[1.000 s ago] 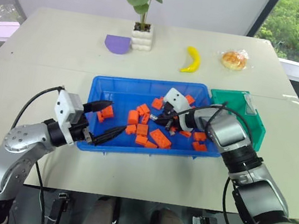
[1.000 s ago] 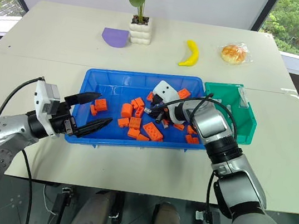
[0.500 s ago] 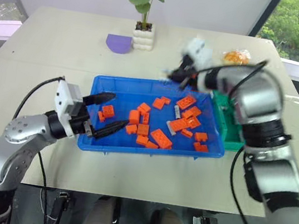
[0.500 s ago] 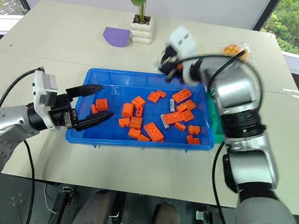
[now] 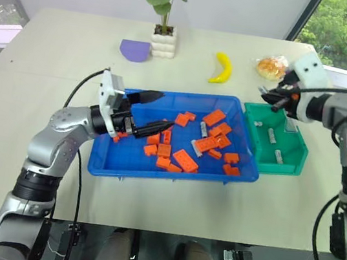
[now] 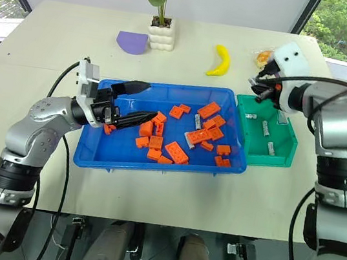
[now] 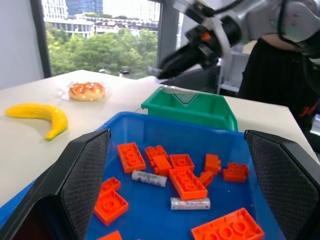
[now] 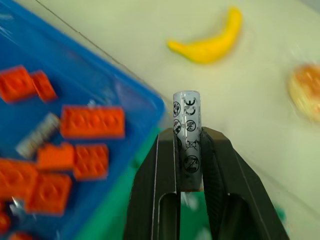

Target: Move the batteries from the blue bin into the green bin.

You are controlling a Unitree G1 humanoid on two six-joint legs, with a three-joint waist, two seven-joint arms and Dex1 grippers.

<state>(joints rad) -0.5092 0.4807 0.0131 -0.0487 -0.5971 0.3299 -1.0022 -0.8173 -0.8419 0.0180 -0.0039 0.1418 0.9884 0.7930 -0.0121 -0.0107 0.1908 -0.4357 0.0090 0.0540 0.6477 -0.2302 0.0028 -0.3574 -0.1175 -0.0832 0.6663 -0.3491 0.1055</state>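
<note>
Blue plastic forms the big bin (image 5: 107,159), which is set nearest on the pale table (image 5: 53,60). Orange bricks (image 5: 185,160) are scattered inside it, mostly from its centre toward its 3 o'clock side, and two batteries (image 7: 149,178) are seen lying flat among them in the left wrist view. The left pincer (image 5: 152,109) is held over the bin's 9 o'clock part, pointing toward 3 o'clock, with its two black fingers spread wide apart and nothing between them.

Just beside the blue bin, at its 3 o'clock side, the small green bin (image 5: 297,155) is placed; a few batteries (image 5: 278,156) are already lying on its floor. Above the green bin's far corner, at about 11 o'clock of it, the right pincer (image 5: 275,97) is held in the air. It is clamped on a single battery (image 8: 186,145), which is seen standing up between the fingers in the right wrist view.

Farther back on the table, a banana (image 5: 222,69) lies at 12 o'clock of the blue bin, with a wrapped bun (image 5: 271,67) at 3 o'clock of it. A purple piece (image 5: 135,50) and a potted plant (image 5: 163,37) are found toward 11 o'clock.
</note>
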